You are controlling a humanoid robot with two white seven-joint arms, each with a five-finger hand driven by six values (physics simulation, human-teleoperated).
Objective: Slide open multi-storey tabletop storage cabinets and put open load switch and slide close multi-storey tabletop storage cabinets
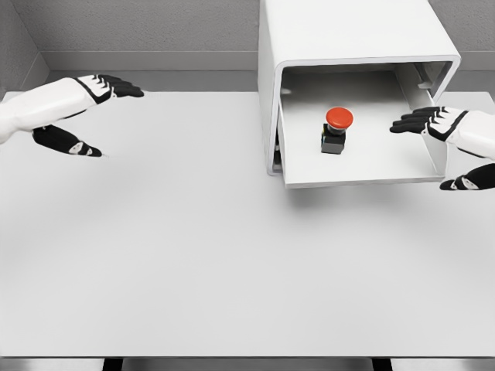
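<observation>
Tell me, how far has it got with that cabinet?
The drawer is slid out of the cabinet, and the red switch already stands in it. The right hand, open, is at the drawer's right side. The left hand hovers far off. Closing the drawer remains.

White smooth-shelled arms end in each hand (81,116) with black fingers.

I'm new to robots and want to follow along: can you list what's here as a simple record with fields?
Surface: plain white table
Cabinet: white boxy tabletop storage cabinet, drawer slid open
Inside drawer: small black switch with a round red button, upright
Left hand: open, over the table, far from the cabinet
Right hand: open, beside the drawer's right edge, holding nothing
</observation>
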